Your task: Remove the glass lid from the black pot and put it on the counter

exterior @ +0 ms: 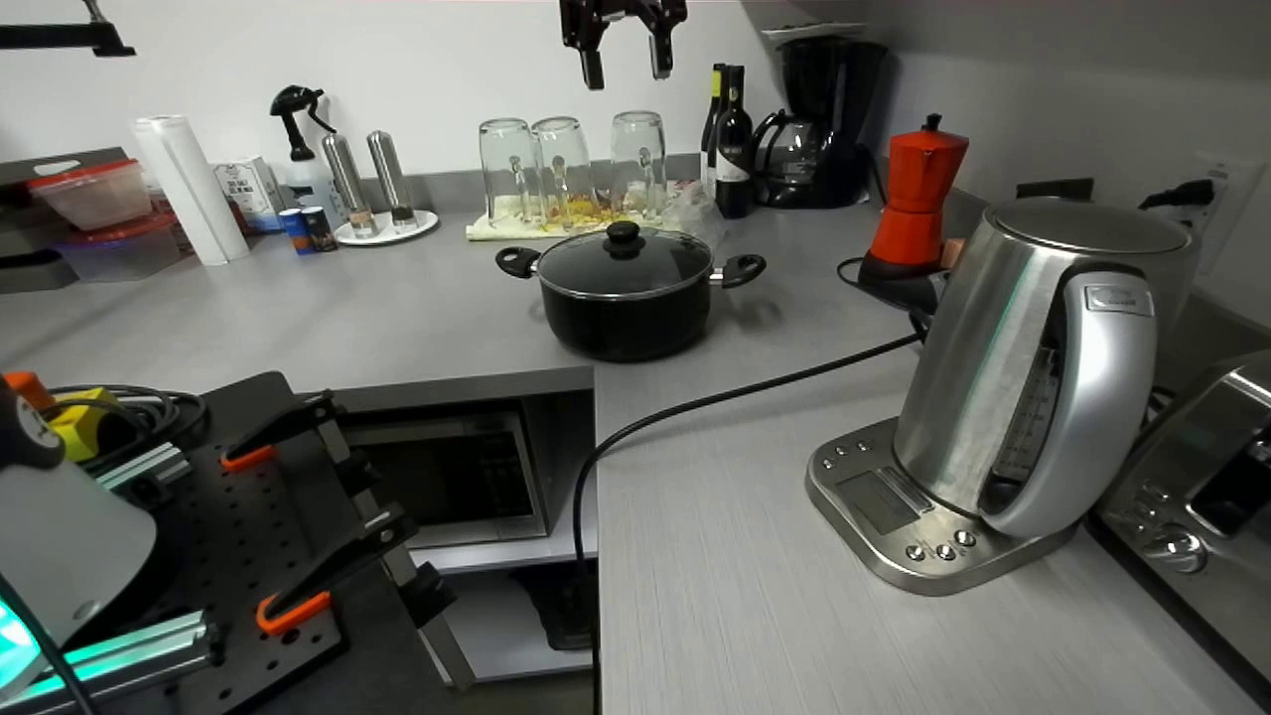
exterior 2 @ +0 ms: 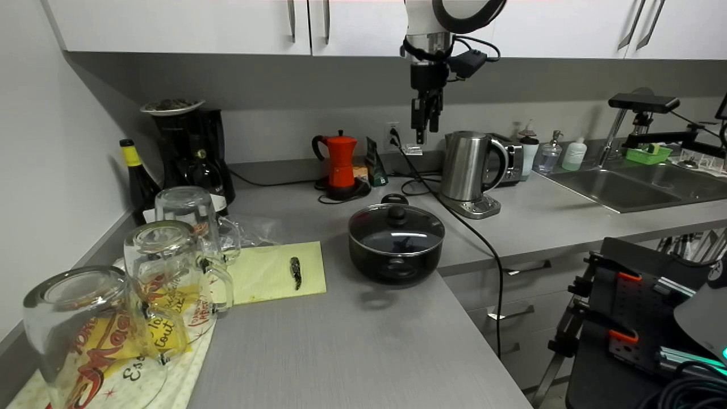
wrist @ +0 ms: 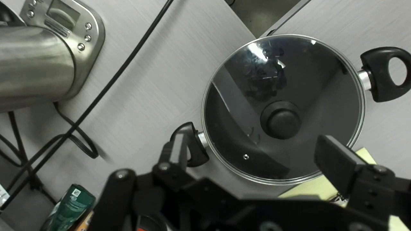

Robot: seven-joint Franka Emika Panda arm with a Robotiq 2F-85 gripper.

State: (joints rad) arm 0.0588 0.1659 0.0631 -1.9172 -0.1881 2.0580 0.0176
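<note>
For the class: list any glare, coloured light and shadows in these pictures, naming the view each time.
In the wrist view, white glare on the glass lid; in an exterior view, a greenish streak down the steel kettle; in both exterior views, a soft shadow on the counter below a handle of the black pot.

The pot [exterior: 628,328] is black, its lid [exterior 2: 396,230] clear and silver-rimmed, the knob [wrist: 284,123] black. The gripper [exterior: 627,77] is mostly black. The counter [exterior: 745,546] is light grey, finely streaked. The kettle [exterior 2: 463,167] is silver, the moka pot [exterior 2: 342,158] red and black, the cloth [exterior 2: 264,274] pale yellow. Red and black letters [exterior 2: 108,341] on yellow, perhaps the mat [exterior 2: 183,376], show through the clear mugs [exterior 2: 162,261].
</note>
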